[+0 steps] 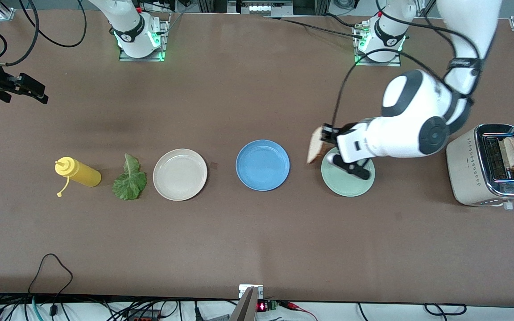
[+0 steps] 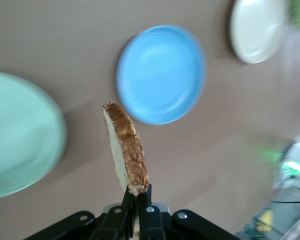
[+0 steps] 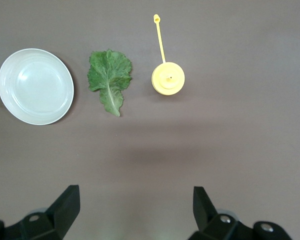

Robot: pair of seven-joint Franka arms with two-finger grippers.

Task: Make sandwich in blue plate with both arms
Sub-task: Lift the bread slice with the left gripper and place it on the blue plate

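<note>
**A:** How far along was the sandwich?

**B:** Barely begun, by my judgement. The table (image 1: 257, 240) carried everything in a row across its middle, well in from both long edges. The toaster (image 1: 489, 167) stood by the short edge at the left arm's end, with one bread slice in the toaster (image 1: 512, 152) not yet taken out.

**A:** And the blue plate?

**B:** The blue plate (image 1: 262, 165) sat about mid-table with nothing on it. The pale green plate (image 1: 347, 180) lay beside it toward the left arm's end, the beige plate (image 1: 180, 174) beside it toward the right arm's end; both were bare too.

**A:** Was either arm carrying anything?

**B:** The left gripper (image 2: 136, 200) was clamped on the bottom edge of a toasted bread slice (image 2: 124, 147), held upright on edge in the air, over the pale green plate's rim on the blue plate's side.

**A:** The other one?

**B:** The right gripper (image 3: 135, 207) waited with its fingers spread wide and nothing between them, high over the right arm's end of the table.

**A:** What was left?

**B:** Nearly all of it: setting that slice on the blue plate, adding the lettuce leaf (image 1: 129, 179), which lay flat between the beige plate and the yellow squeeze bottle (image 1: 78, 173), then the second slice.
</note>
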